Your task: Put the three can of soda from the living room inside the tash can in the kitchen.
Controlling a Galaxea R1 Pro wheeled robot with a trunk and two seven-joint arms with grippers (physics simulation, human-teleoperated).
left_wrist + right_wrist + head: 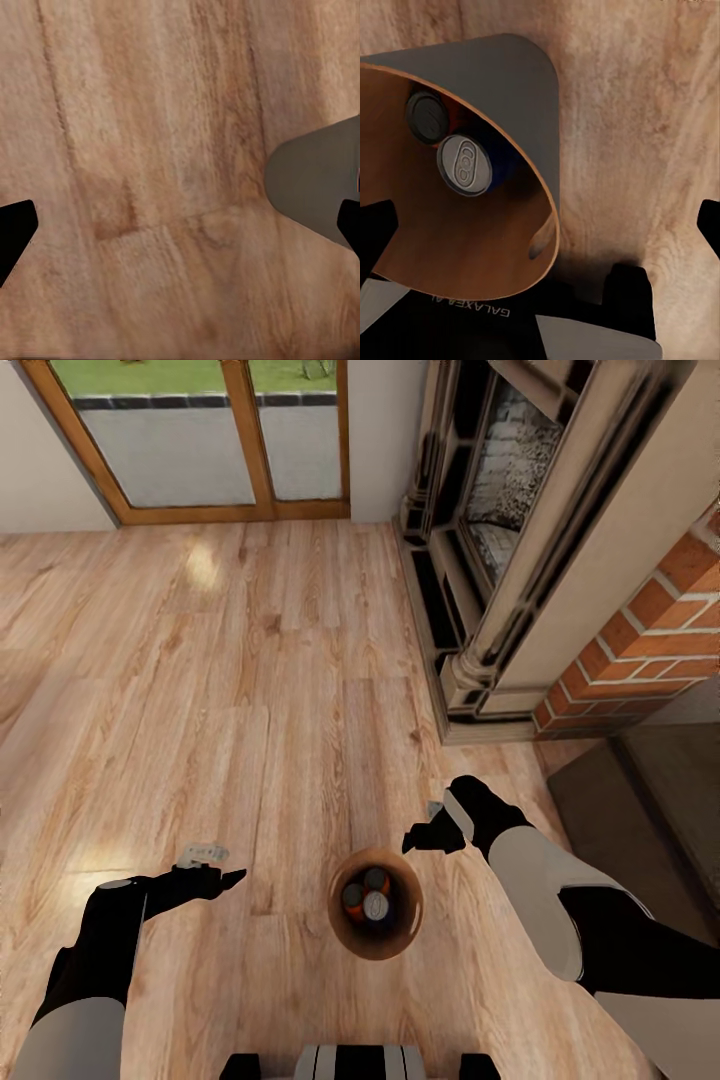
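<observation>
Beside the fireplace (490,550), on the wood floor (250,690), I see the bin (376,945) standing upright between my two tools. All three cans (366,900) sit inside it. My left tool (225,878) is spread wide and holds nothing. My right tool (418,838) is spread wide too.

- Bin (376,945): small, round and tapered, grey outside, glossy brown inside; stands upright on the wood floor (250,690), near, just right of centre.
- Cans (366,897): three, one silvery and two dark tops up, standing close together inside the bin; orange and dark blue sides show.
</observation>
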